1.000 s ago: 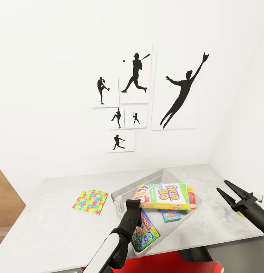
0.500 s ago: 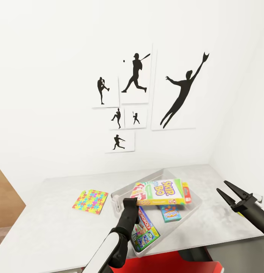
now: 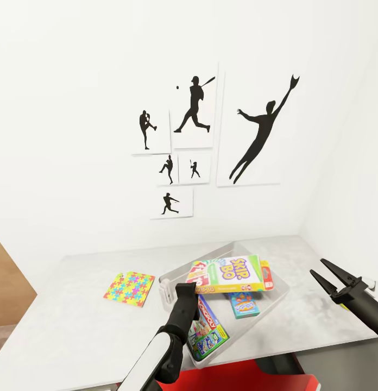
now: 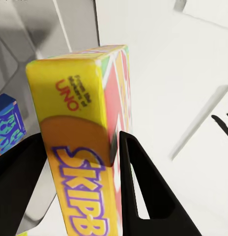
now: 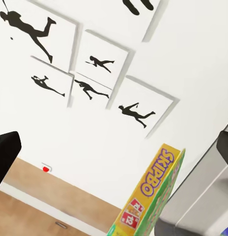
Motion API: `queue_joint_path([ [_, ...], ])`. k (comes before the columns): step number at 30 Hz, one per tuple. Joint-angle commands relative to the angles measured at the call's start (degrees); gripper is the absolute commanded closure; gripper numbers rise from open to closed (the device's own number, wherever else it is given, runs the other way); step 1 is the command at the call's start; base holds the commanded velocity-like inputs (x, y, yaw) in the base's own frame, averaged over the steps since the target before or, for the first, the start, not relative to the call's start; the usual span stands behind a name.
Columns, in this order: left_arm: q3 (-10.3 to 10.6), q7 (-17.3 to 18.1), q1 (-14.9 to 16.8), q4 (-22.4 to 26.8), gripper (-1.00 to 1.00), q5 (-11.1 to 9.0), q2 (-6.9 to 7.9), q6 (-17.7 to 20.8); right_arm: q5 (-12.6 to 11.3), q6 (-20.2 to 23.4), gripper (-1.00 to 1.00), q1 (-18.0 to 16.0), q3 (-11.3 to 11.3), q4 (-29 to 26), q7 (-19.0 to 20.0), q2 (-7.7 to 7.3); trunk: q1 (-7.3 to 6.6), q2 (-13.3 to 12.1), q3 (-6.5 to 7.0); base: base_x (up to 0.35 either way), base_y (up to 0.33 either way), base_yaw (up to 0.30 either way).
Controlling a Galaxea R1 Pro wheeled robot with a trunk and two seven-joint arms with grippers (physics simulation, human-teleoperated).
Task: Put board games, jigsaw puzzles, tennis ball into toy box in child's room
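Note:
My left gripper [image 3: 187, 289] is shut on one end of the yellow Skip-Bo board game [image 3: 231, 273], holding it nearly flat just above the translucent grey toy box [image 3: 168, 282]. In the left wrist view the Skip-Bo box [image 4: 79, 162] sits clamped between the black fingers [image 4: 143, 191]. A Monopoly box [image 3: 209, 329] and a small blue game box [image 3: 244, 305] lie inside the toy box. A colourful jigsaw puzzle [image 3: 130, 289] lies flat on the table left of the toy box. My right gripper [image 3: 326, 273] hovers open to the toy box's right, holding nothing.
The grey table [image 3: 69, 326] stands against a white wall hung with baseball silhouette pictures [image 3: 200, 108], and another wall closes in at the right. A red chair [image 3: 232, 377] is tucked under the front edge. A wooden panel [image 3: 7, 288] stands at the left.
The Skip-Bo box has shifted slightly left and levelled out over the toy box with my left gripper. The right arm has not moved.

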State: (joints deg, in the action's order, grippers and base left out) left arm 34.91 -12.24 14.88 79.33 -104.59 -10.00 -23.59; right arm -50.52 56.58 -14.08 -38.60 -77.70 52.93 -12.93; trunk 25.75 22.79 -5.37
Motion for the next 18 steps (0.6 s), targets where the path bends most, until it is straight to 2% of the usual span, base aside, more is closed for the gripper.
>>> queue_joint_path([
  [1, 0.07, -0.12, 0.07, 0.06, 1.00, -0.18, 0.00, -0.38, 0.14, 0.21, -1.00, -0.07, -0.06, 0.01, 0.24, 0.00, 0.04, 0.13, -0.13, 0.000, 0.000, 0.000],
  [8, 0.17, 0.42, 0.02, 0.04, 1.00, -0.11, 0.00, -0.59, 0.15, 0.20, -1.00, -0.07, -0.06, 0.01, 0.24, 0.01, 0.04, 0.13, -0.13, 0.000, 0.000, 0.000],
  [11, 0.26, 1.61, -1.07, 0.27, 1.00, 0.22, 0.00, -0.76, 0.16, 0.20, -1.00, -0.07, -0.06, 0.01, 0.24, 0.01, 0.04, 0.13, -0.13, 0.000, 0.000, 0.000],
  [18, 1.35, 1.88, -1.84, 0.74, 1.00, 0.48, 0.00, -0.98, 0.16, 0.20, -1.00, -0.07, -0.05, 0.01, 0.24, -0.01, 0.04, 0.13, -0.13, 0.000, 0.000, 0.000],
])
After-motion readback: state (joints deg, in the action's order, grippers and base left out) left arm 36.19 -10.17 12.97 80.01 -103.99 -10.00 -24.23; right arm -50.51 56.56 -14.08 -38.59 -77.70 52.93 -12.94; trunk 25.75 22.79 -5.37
